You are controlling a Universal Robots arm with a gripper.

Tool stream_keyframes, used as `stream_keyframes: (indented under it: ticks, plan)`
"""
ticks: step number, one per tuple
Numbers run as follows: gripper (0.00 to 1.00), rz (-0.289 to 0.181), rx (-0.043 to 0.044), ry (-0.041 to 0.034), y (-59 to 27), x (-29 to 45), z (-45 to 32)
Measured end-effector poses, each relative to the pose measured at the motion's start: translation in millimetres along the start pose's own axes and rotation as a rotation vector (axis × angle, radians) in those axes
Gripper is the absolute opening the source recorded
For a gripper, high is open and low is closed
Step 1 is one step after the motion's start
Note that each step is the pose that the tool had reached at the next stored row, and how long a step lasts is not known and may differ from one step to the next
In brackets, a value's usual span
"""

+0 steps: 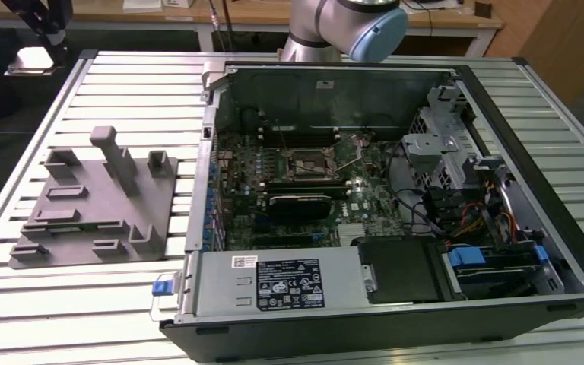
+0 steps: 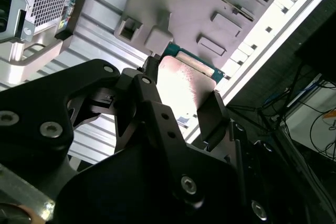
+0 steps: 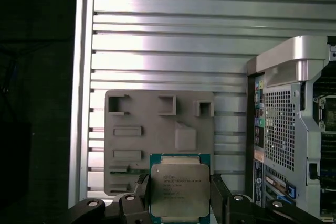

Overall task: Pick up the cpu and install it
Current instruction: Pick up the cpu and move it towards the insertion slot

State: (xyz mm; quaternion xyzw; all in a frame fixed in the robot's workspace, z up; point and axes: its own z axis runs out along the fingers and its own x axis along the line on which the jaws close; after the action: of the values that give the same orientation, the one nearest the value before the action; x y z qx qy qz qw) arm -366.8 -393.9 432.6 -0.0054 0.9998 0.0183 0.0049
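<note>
CPU [image 3: 180, 195] in hand: gripper [image 3: 180, 183] clamped on it
Held by two opposite edges, well above grey tray [image 3: 136, 129], left of case [image 3: 283, 124]; light, stiff, fragile underside; grip edges only, min. force.

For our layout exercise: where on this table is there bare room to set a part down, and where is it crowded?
In the exterior view, bare slats lie behind the tray and in front of it. The case is crowded inside. The claw holds the cpu.
</note>
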Motion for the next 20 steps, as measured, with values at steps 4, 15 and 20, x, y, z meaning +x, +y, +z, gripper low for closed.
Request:
stream_keyframes:
  ticks: [4,15,20]
  plan:
    - [0.54,0.0,0.0,0.0,-0.1,-6.3,0.1]
    - [0.54,0.0,0.0,0.0,-0.2,-16.1,0.1]
    - [0.54,0.0,0.0,0.0,-0.2,-20.7,0.2]
